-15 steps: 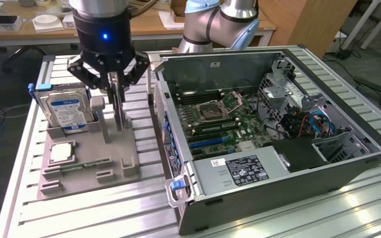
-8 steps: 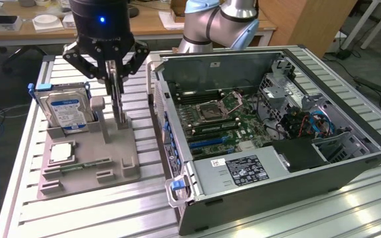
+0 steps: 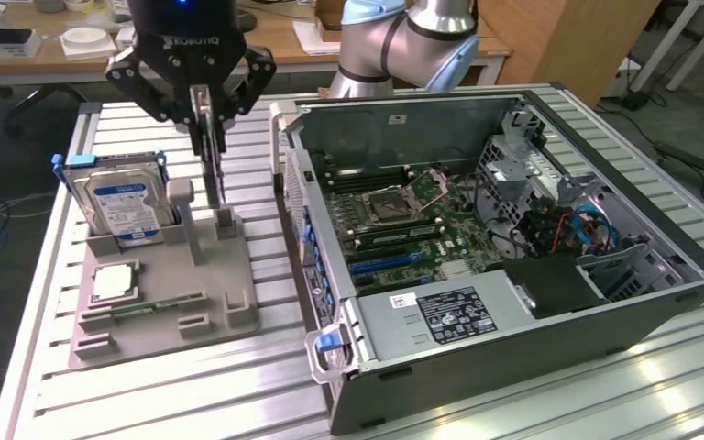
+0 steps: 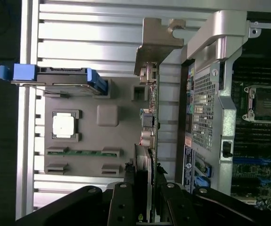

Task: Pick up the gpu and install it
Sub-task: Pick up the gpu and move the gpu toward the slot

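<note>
Gripping the gpu [image 3: 214, 174] by its upper edge, the gripper [image 3: 202, 115] sat at about eleven o'clock in the exterior view, its two dark fingers [image 3: 159, 92] clenched on the thin card from either side. The card hung upright and edge-on beneath the claw. Its lower end reached the slotted post of the grey holder tray [image 3: 193, 293]; whether it touched the post or hovered just above it could not be told.

At nine o'clock from the card, the silver hard drive [image 3: 126, 202] with its blue label stood upright in the same tray, close beside it. Toward seven o'clock, a square processor chip [image 3: 114, 282] lay flat in its recess, and a narrow green RAM stick [image 3: 144, 307] lay just below that. The tray rested on the slatted aluminium table [image 3: 205, 385].

At three o'clock from the card stood the open computer case [image 3: 511, 367], near the tray, with the green motherboard [image 3: 413, 229] exposed inside and a grey power supply [image 3: 444, 312] at the board's six o'clock.

From the wrist view, the gripper [image 4: 143, 178] pinched the gpu [image 4: 153, 108], whose silver bracket [image 4: 156, 35] formed the end farthest from the claw. The card ran between the holder tray [image 4: 126, 141] and the case [image 4: 215, 94]. The hard drive [image 4: 62, 80], processor chip [image 4: 63, 125] and RAM stick [image 4: 81, 152] sat on the tray.
</note>
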`<state>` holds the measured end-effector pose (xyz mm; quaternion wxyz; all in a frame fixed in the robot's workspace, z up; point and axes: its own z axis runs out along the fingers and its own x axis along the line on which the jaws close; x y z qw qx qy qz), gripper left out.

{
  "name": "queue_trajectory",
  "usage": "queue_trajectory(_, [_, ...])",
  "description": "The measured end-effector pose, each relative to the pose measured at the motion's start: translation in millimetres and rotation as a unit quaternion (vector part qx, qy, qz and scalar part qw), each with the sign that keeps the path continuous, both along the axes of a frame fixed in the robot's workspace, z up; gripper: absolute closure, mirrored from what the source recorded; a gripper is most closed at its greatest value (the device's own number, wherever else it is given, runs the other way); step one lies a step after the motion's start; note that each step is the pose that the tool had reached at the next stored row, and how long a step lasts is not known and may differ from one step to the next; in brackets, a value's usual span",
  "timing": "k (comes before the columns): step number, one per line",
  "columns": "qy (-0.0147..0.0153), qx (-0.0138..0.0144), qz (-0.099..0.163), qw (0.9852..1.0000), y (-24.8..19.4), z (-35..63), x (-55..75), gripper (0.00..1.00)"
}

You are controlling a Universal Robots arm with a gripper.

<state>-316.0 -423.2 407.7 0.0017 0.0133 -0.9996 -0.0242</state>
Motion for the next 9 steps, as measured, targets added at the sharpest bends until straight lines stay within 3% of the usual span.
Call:
queue_trajectory(6, [0.0,0.0001,0.0,1.0,0.0,16.9,0.0,0.73])
queue_trajectory(9, [-0.0005,0.0003,0.0,1.0,0.0,17.3,0.3,0.73])
